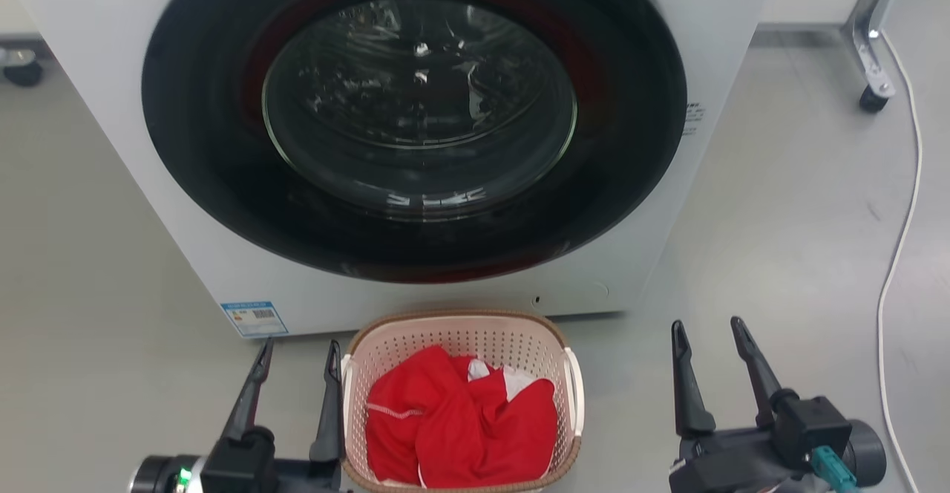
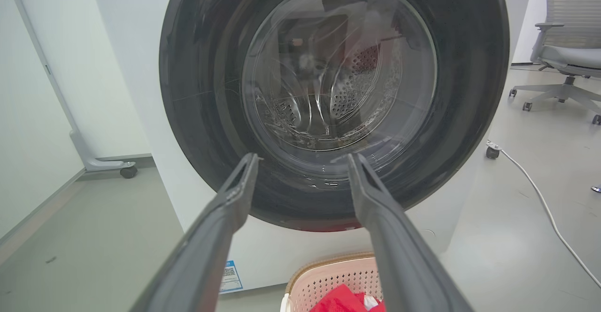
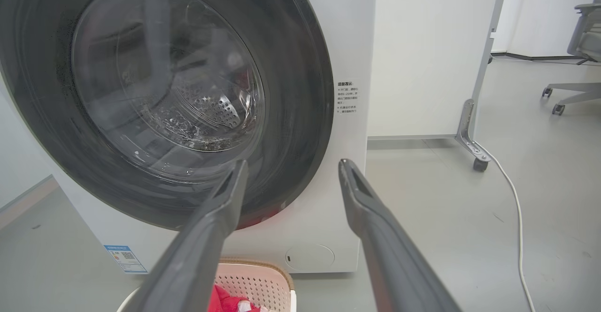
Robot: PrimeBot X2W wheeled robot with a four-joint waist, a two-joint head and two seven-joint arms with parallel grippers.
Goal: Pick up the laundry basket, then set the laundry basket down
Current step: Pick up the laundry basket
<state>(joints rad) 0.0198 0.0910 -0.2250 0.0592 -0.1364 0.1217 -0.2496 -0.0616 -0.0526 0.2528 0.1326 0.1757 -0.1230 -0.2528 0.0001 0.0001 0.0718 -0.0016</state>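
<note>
The laundry basket [image 1: 460, 327], pale pink with a brown rim and white side handles, stands on the floor just in front of the washer and holds red and white clothes [image 1: 460, 419]. My left gripper [image 1: 300, 347] is open, its inner finger close beside the basket's left handle. My right gripper [image 1: 707, 327] is open, a clear gap to the right of the basket. The left wrist view shows the basket's far rim [image 2: 324, 262] low between the open fingers of the left gripper [image 2: 304, 158]. In the right wrist view the basket [image 3: 253, 279] lies at the lower left of the open right gripper [image 3: 292, 163].
The white front-loading washer [image 1: 415, 129] with its dark round door shut rises right behind the basket. A white cable [image 1: 902, 240] runs along the floor at the right, near a wheeled panel foot [image 1: 872, 92]. An office chair [image 2: 568, 58] stands farther right.
</note>
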